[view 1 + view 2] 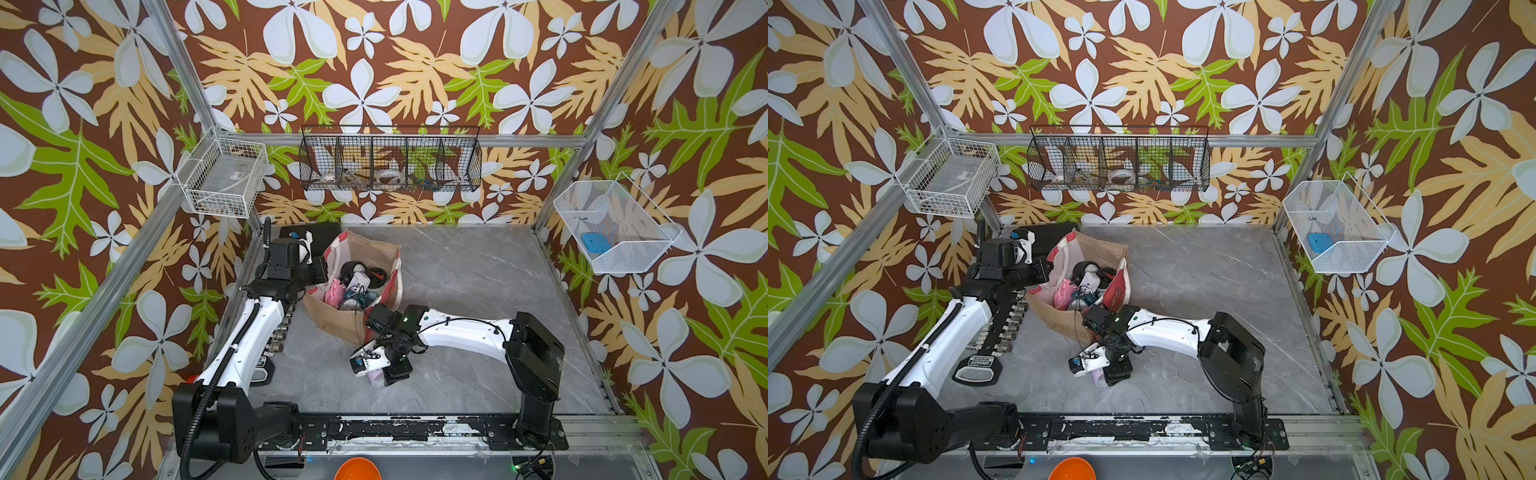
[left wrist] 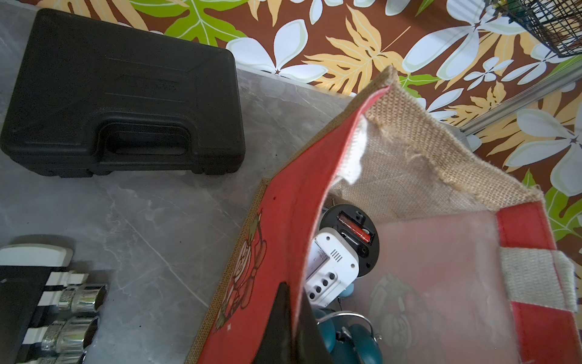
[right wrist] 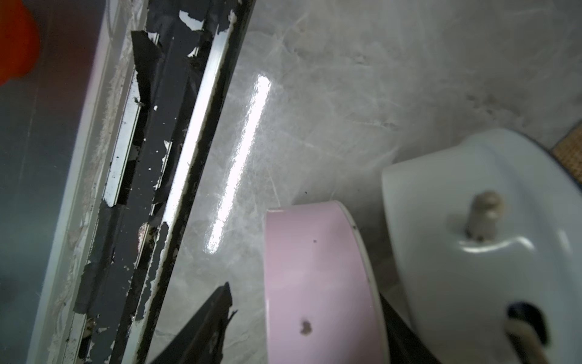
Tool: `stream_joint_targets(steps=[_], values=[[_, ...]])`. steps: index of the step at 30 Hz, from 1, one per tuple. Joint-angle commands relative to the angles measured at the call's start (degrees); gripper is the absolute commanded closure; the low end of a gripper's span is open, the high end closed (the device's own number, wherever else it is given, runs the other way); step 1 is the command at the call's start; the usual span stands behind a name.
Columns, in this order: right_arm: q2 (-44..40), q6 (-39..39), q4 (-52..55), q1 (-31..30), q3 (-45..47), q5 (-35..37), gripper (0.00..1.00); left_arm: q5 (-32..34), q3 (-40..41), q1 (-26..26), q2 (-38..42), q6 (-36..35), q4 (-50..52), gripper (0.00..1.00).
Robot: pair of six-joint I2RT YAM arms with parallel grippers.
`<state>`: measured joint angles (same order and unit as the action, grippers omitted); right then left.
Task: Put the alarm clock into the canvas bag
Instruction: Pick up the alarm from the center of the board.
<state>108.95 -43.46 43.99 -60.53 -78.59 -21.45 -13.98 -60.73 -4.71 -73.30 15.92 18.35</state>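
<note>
The canvas bag (image 1: 365,253) (image 1: 1100,249) stands open at the back left of the table. It holds several clocks, among them a white digital one (image 2: 330,268) and a teal twin-bell one (image 2: 346,340). My left gripper (image 2: 294,299) (image 1: 322,270) is shut on the bag's red panel (image 2: 299,195) at the rim. A pink alarm clock (image 3: 315,268) (image 1: 374,375) lies on the table in front of the bag. My right gripper (image 3: 305,296) (image 1: 384,379) straddles it, open. One finger (image 3: 204,331) stands clear of the pink side; the opposite one is close against it.
A black plastic case (image 2: 126,94) lies behind the bag at the back left. A rail of chrome sockets (image 1: 282,328) runs under the left arm. A white rounded object with a knob (image 3: 472,236) sits beside the pink clock. The taped front rail (image 3: 176,189) is near.
</note>
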Motion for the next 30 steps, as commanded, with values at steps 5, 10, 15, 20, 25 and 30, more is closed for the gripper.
stream_joint_targets(steps=[5,10,15,20,25,30], values=[[0.48,1.03,-1.27,-0.16,0.54,-0.27,0.43,-0.35,0.06,-0.01,-0.05,-0.41,-1.30,1.00],[-0.64,1.17,-1.27,-0.13,0.80,0.40,0.54,-0.38,-0.05,0.04,0.02,-0.34,-1.30,1.00],[-1.25,1.76,-0.28,-0.15,0.28,1.05,0.61,-0.43,-0.01,0.03,0.08,-0.28,-1.30,1.00],[-3.09,2.15,0.53,-0.15,0.56,1.33,0.67,-0.56,-0.02,0.04,-0.08,-0.32,-1.34,1.00],[-6.51,3.26,2.20,-0.20,0.65,1.68,0.69,-0.51,-0.01,0.00,-0.07,-0.32,-1.31,1.00],[-11.74,4.75,3.99,0.09,0.87,1.92,0.69,-0.44,0.06,-0.01,-0.10,-0.36,-1.32,1.00]])
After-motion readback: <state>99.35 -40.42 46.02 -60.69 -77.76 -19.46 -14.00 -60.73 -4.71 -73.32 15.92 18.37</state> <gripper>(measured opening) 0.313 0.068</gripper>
